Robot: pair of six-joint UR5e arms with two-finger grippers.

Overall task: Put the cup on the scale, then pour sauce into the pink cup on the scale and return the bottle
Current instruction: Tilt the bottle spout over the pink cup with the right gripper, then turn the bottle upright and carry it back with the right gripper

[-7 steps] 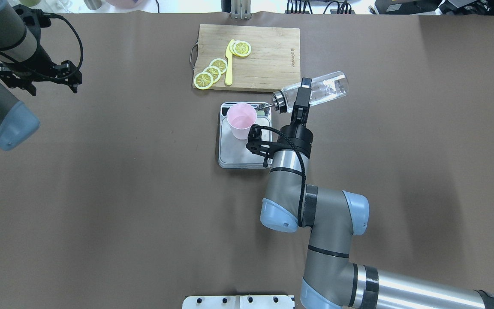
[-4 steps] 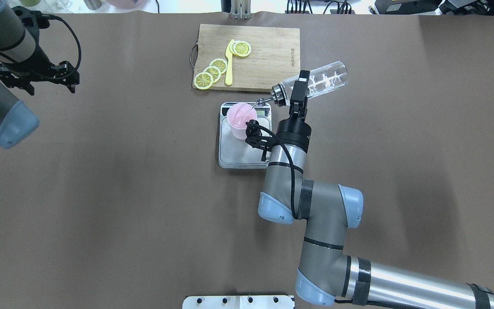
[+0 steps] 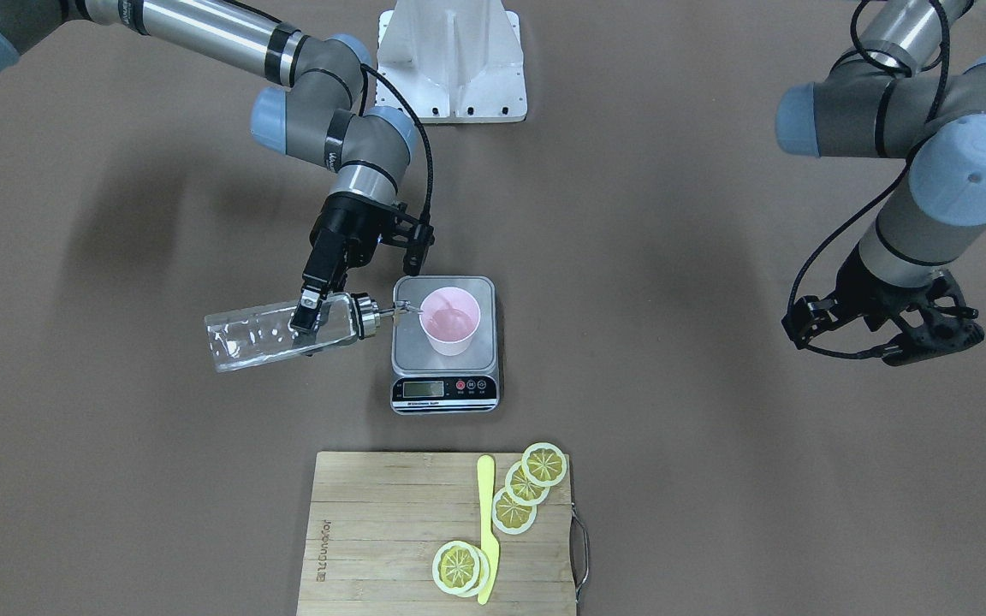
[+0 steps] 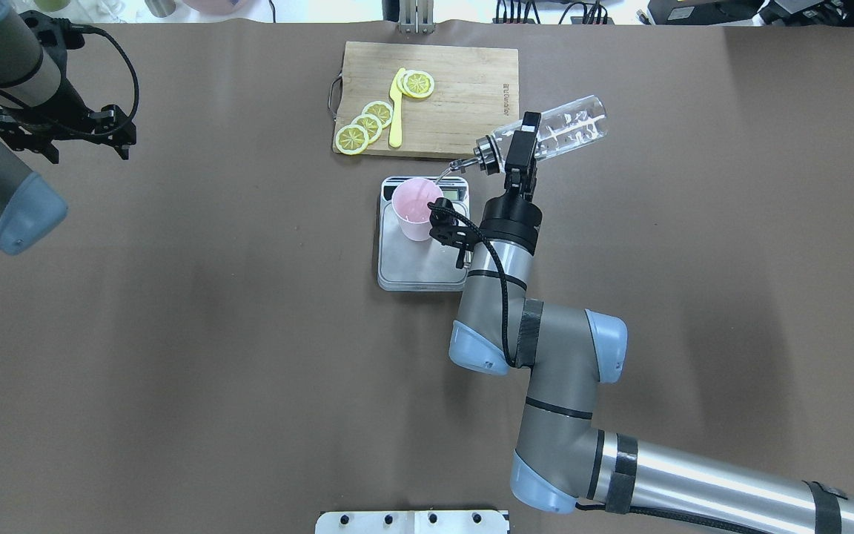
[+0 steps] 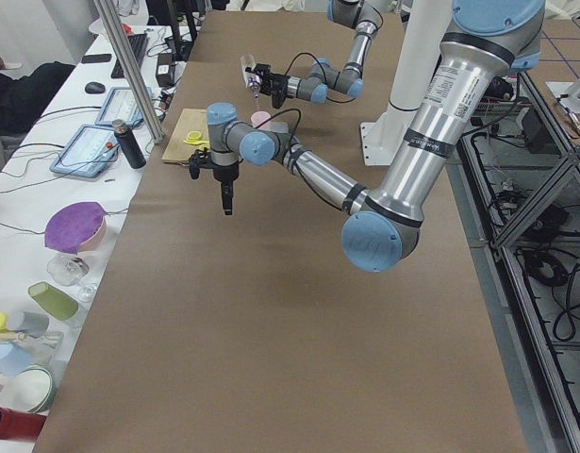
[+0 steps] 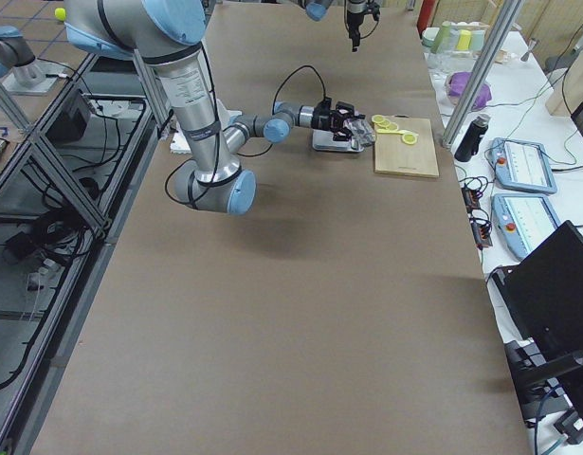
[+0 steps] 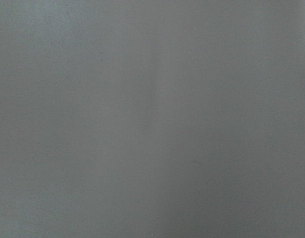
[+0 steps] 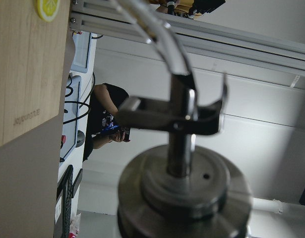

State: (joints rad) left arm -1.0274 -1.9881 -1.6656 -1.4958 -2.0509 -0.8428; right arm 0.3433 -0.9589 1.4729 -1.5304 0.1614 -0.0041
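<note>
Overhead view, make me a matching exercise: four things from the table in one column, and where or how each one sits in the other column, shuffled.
Things:
1. cup
2. bottle
3. lemon slices
4. scale

Places:
A. lying on the wooden board
B. standing upright on the steel platform
C. tilted in mid-air, spout towards the pink rim
D. flat on the brown table, beside the board

Pairs: 1-B, 2-C, 3-A, 4-D.
</note>
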